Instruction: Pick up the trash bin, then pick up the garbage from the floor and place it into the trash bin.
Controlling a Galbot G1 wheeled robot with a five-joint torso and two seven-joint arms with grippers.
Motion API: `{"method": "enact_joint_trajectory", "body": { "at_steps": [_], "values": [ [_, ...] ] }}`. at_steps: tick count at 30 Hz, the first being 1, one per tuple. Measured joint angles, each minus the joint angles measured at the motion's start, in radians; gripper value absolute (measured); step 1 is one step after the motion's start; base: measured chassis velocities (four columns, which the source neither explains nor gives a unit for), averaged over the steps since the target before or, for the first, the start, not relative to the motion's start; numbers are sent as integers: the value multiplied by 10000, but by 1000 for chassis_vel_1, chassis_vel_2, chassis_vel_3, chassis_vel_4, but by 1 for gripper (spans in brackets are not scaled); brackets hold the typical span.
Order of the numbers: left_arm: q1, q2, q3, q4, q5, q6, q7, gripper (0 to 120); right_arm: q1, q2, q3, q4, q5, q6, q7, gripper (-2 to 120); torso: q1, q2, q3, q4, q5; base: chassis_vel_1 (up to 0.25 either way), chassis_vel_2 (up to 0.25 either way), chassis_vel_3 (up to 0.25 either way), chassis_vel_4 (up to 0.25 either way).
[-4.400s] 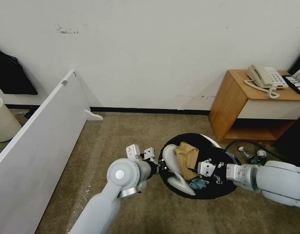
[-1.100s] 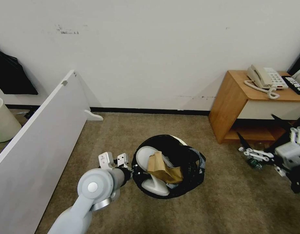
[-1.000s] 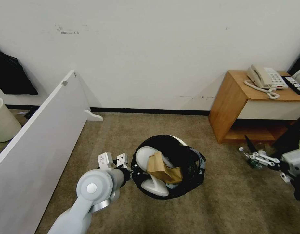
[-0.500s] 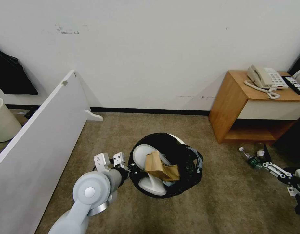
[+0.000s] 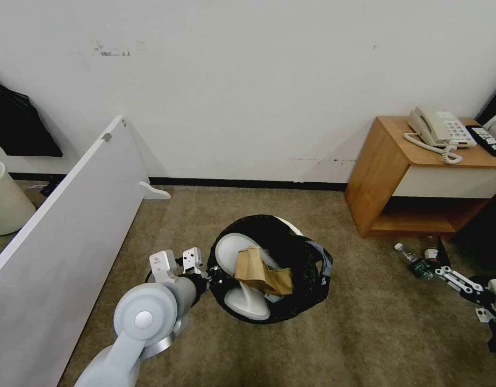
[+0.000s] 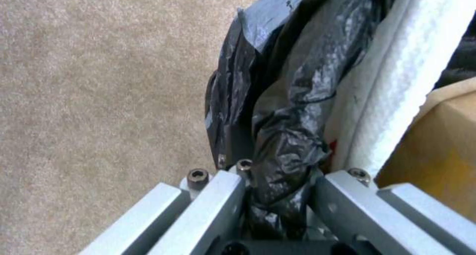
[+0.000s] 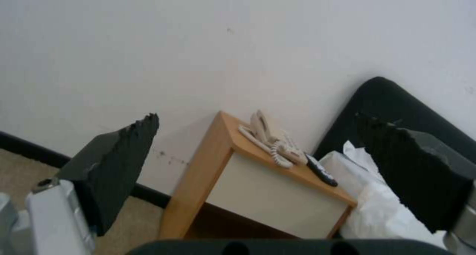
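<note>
Left end effector (image 5: 211,275) has drawn trash bin (image 5: 290,250) leftward.

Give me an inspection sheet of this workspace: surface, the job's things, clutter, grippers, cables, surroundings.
Surface: brown carpet, bare in front of the robot.
Job's things: trash bin, black-lined, holds two white slippers and brown cardboard; two plastic bottles lie on the floor by the nightstand.
Clutter: pale bucket far left; white board leaning on the left.
Grippers: left gripper shut on the bin's bagged rim; right gripper open, raised high, holding nothing.
Cables: coiled phone cord on the nightstand; nothing seen on the floor.
Surroundings: white wall; wooden nightstand with phone and remote.
</note>
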Motion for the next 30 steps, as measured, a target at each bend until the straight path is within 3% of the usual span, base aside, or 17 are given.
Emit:
{"method": "enact_joint_trajectory", "body": {
  "at_steps": [15,30],
  "values": [
    [-68,46,82,421,1171,-171,676,0,-142,-24,-53,-2,-30,30,-14,100,0,1,0,0,0,0,0,0,0],
    [69,-37,146,421,1459,-176,880,0,-221,-34,-121,36,-34,31,-76,100,0,0,0,0,0,0,0,0,0]
  ]
}}
